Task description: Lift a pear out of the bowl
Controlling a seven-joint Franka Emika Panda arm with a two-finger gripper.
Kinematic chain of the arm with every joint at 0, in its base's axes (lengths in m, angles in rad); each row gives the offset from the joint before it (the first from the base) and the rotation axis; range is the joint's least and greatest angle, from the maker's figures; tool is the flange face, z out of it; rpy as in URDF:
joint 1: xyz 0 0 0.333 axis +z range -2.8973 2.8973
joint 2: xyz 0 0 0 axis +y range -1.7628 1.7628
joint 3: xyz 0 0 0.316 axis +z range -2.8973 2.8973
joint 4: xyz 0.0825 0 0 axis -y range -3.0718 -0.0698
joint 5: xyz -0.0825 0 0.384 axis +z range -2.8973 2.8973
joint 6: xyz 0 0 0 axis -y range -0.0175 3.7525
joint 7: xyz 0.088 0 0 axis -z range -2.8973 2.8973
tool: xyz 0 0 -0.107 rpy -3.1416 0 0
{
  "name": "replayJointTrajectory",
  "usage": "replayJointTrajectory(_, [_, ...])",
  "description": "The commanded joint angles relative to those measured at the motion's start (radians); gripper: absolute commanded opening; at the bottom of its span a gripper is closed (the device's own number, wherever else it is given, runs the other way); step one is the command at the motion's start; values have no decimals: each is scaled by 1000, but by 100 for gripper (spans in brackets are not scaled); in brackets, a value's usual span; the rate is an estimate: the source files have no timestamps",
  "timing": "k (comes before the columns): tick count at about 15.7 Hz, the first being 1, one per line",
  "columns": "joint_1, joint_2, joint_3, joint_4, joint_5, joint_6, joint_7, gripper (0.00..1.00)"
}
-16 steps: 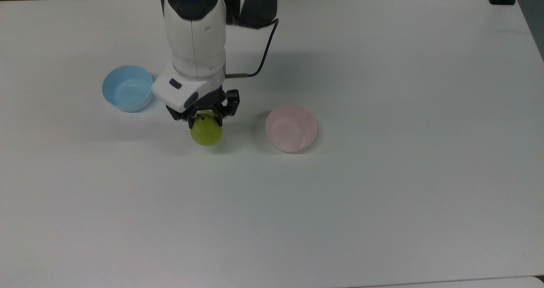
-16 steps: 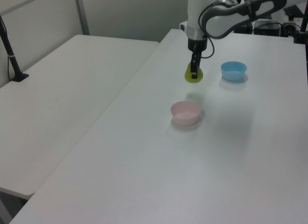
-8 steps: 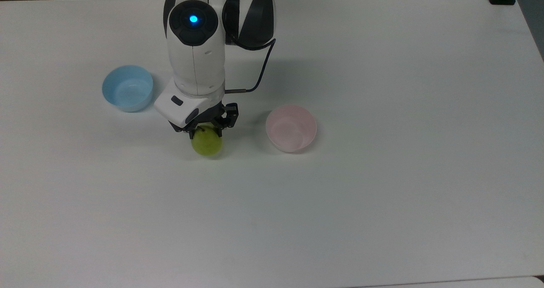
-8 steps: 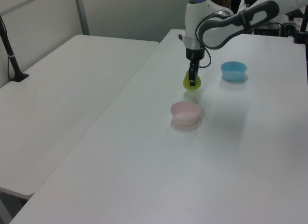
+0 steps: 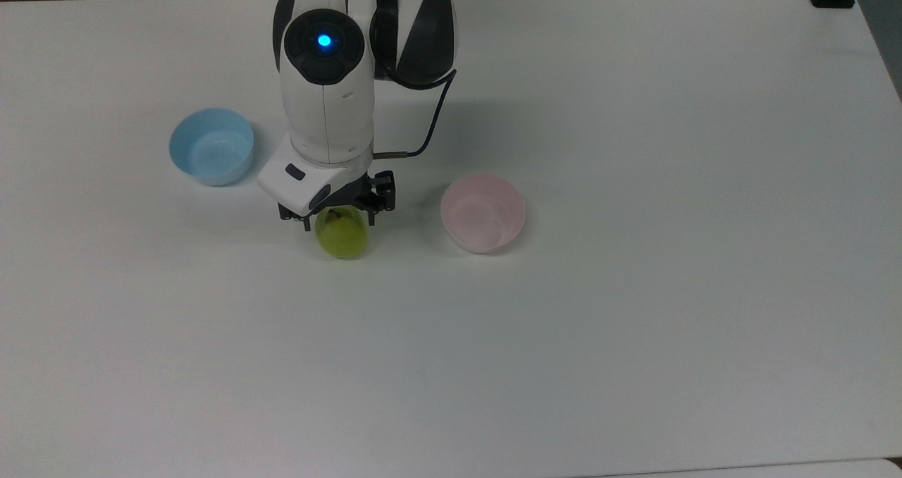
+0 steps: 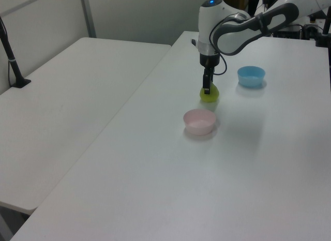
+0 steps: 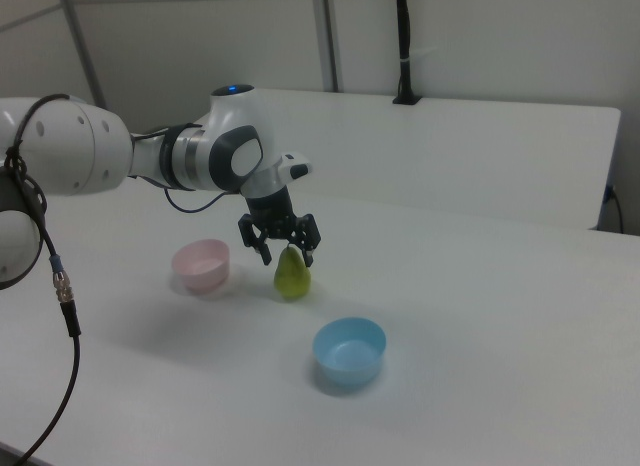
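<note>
The yellow-green pear (image 5: 342,234) stands upright on the white table between the two bowls, outside both; it is also seen from the side (image 6: 209,94) (image 7: 291,274). My gripper (image 5: 340,217) hangs straight over its top, open, with one finger on each side of the pear's neck and a small gap to it (image 7: 289,248). The pale pink bowl (image 5: 483,212) is empty and sits to the pear's right in the top view, about a bowl's width away (image 6: 199,121) (image 7: 201,265).
A light blue bowl (image 5: 211,145), also empty, sits to the left of the arm in the top view (image 7: 349,353). A black cable (image 5: 433,115) loops off the wrist. A second white table (image 6: 62,96) adjoins on the left view's left.
The gripper came down with the pear until the fruit rested on the table, then its fingers spread apart and let go of it.
</note>
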Motion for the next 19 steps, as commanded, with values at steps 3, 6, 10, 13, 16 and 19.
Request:
replayJointTrajectory(3, [10,-128,1,-23,-16,-63,26,100])
replayJointTrajectory(6, [17,-209,14,-23,-14,-156,105,100])
replayJointTrajectory(10, [48,-328,14,-23,-3,-299,129,100])
replayJointTrajectory(13, [54,-410,16,-25,3,-406,131,100])
replayJointTrajectory(16, [65,-459,16,-32,10,-456,131,100])
replayJointTrajectory(19, [66,-488,14,-48,29,-459,131,100])
